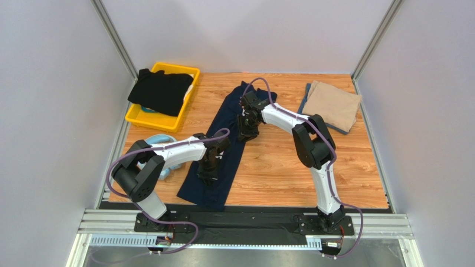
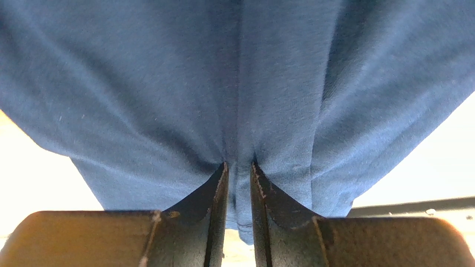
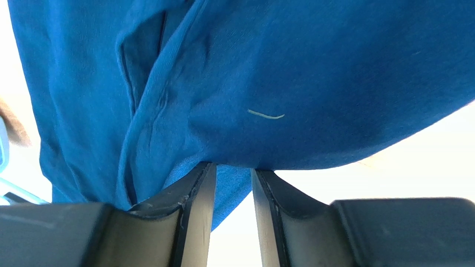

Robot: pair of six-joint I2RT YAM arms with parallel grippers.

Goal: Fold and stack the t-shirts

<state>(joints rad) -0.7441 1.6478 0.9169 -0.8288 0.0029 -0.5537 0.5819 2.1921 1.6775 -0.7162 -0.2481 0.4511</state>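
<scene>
The dark navy t-shirt lies as a long narrow strip running from the back middle of the table to the near left. My left gripper bears down on its near half. In the left wrist view this gripper is shut on a ridge of the navy cloth. My right gripper is on the strip's far half. Its jaws are closed on a fold of the blue cloth. A folded tan t-shirt rests at the back right. The black t-shirt lies in the bin.
A yellow bin stands at the back left. Light blue headphones lie partly under my left arm. Under the tan shirt a grey-blue edge shows. Grey walls close in on both sides, and a metal rail runs along the near edge.
</scene>
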